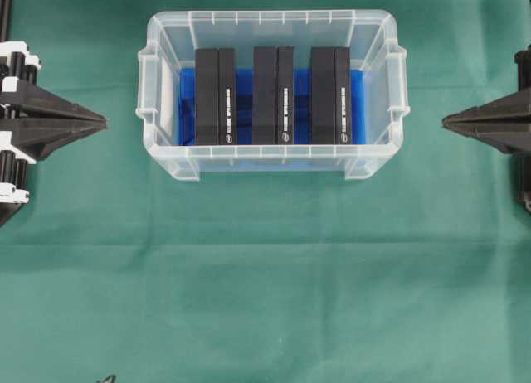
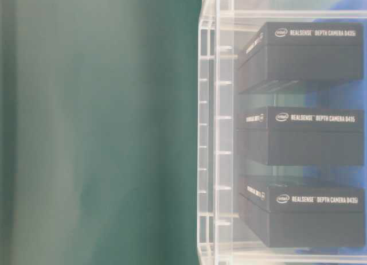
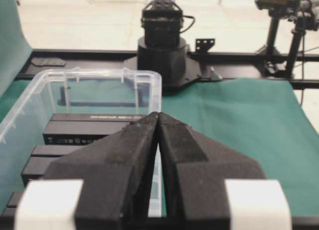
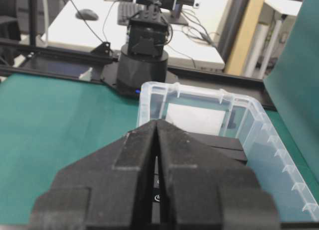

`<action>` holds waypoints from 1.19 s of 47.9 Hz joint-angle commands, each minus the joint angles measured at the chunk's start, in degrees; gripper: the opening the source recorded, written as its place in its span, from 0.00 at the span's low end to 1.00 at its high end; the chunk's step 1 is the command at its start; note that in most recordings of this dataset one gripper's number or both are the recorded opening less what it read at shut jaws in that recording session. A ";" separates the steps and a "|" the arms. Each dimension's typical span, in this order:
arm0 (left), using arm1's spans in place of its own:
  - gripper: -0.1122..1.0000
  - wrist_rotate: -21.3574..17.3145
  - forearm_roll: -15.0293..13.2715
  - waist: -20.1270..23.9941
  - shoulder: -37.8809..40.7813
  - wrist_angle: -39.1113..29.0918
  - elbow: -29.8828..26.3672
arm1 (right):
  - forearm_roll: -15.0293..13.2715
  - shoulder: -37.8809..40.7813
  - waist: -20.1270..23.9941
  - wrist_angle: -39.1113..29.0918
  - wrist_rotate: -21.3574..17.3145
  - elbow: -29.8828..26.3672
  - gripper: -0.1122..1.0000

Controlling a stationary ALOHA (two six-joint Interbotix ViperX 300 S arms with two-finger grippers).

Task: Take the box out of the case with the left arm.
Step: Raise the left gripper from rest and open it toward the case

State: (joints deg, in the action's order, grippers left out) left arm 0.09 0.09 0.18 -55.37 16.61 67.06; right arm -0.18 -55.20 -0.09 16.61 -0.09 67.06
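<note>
Inside case point(image 1: 166, 35): three black boxes point(image 1: 216, 95) upright; both pincers point(image 1: 104, 120) closed, empty.

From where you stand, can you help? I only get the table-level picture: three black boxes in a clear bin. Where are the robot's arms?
Observer: Both are outside the case, one at each end. The left tool sits beside its left wall, the right tool beside its right wall.
Operator: Are they holding anything?
Observer: No. Both tools are shut and empty; the left wrist view shows the left tool's tips meeting.
Operator: Which box is nearest the left arm?
Observer: The left box in the overhead view; the middle box and right box stand further along, all on edge on the blue lining.
</note>
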 commanded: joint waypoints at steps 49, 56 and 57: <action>0.10 5.71 1.49 -0.35 2.02 -31.46 -25.14 | 0.26 4.04 -0.09 -33.93 -6.15 -28.04 0.12; 0.10 5.80 1.32 -0.79 3.52 -40.25 -27.42 | 0.26 4.04 0.00 -41.04 -9.58 -28.65 0.12; 0.10 5.80 1.32 -0.88 3.87 -42.19 -27.95 | 0.18 4.13 -0.09 -43.59 -10.37 -28.92 0.12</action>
State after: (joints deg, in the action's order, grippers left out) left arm 5.80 1.49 -0.18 -52.82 -20.48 42.01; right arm -0.09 -51.50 -0.09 -21.97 -8.88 40.17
